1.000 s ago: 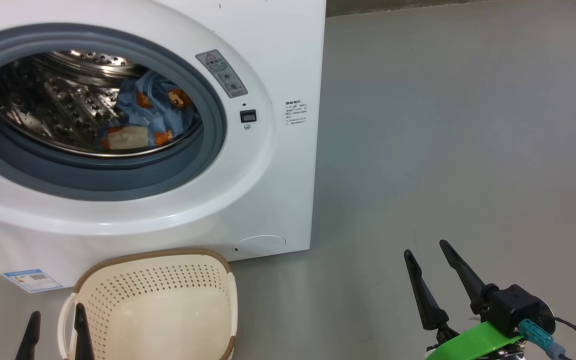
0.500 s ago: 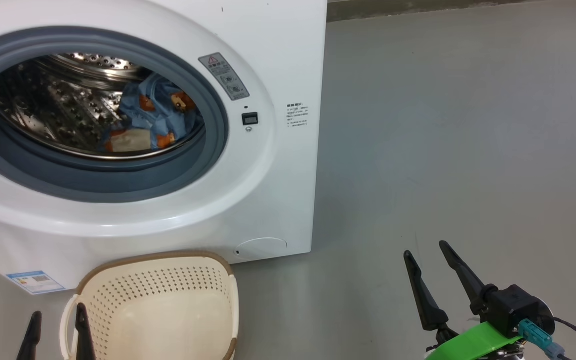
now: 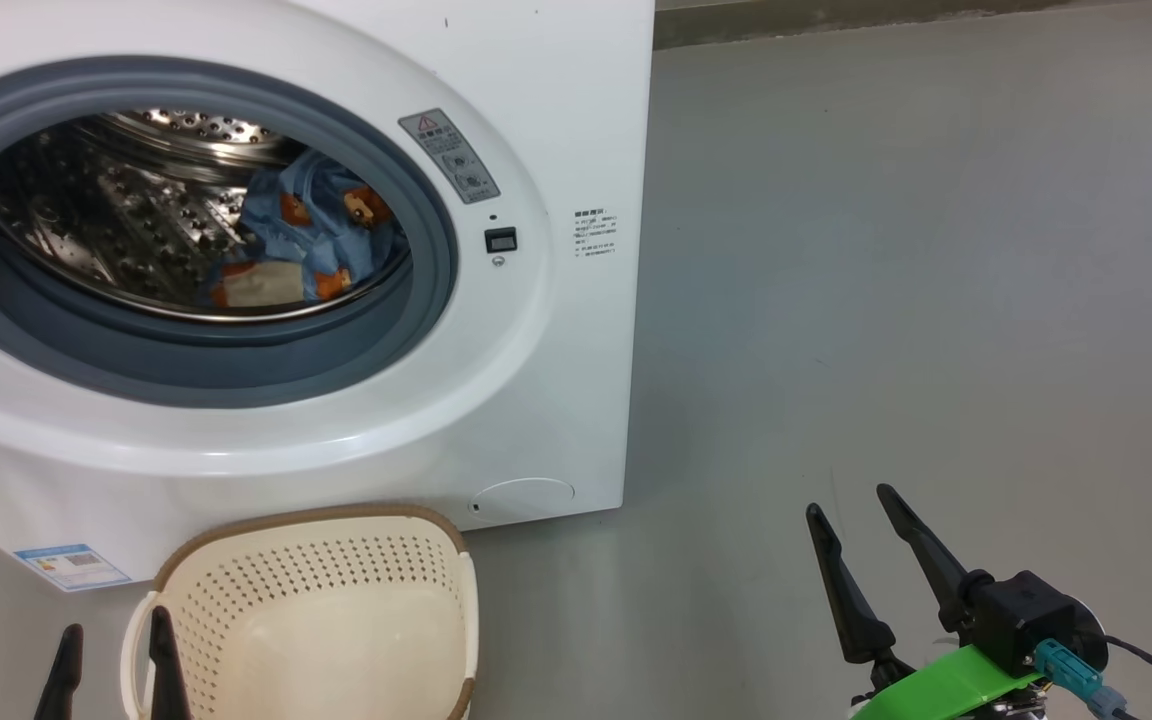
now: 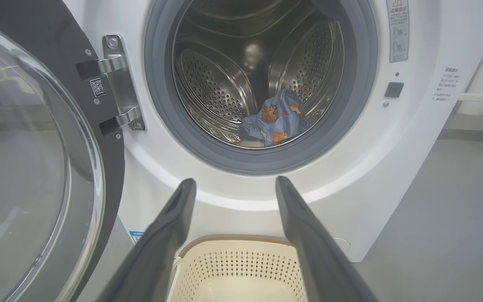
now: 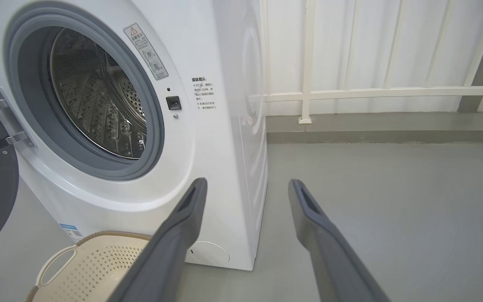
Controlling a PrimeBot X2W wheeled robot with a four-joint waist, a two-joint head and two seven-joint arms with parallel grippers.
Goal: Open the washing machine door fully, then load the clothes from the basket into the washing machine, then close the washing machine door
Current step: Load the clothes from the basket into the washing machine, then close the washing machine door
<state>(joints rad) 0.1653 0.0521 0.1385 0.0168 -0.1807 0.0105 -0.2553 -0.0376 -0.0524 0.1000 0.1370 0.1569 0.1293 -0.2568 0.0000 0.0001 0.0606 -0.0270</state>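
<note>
Light-blue clothes (image 3: 311,230) with orange patches are lying in the steel drum (image 3: 116,230) of the washing machine (image 3: 556,120), toward its right side, as we are looking down from the head. The cream basket (image 3: 316,575) is standing on the grey floor (image 3: 886,250) just in front of the machine. We are holding our left gripper (image 3: 114,620) low by the basket's left handle and our right gripper (image 3: 849,500) well to the right over the floor. Both have their fingers spread and are gripping nothing.

Through the left wrist we are seeing the washing machine door (image 4: 36,167) swung wide on its hinge (image 4: 120,79), left of the opening, with the clothes lying beyond the gasket (image 4: 157,105).

Through the right wrist we are facing the machine's right front corner, with the basket's rim showing low on the left.
</note>
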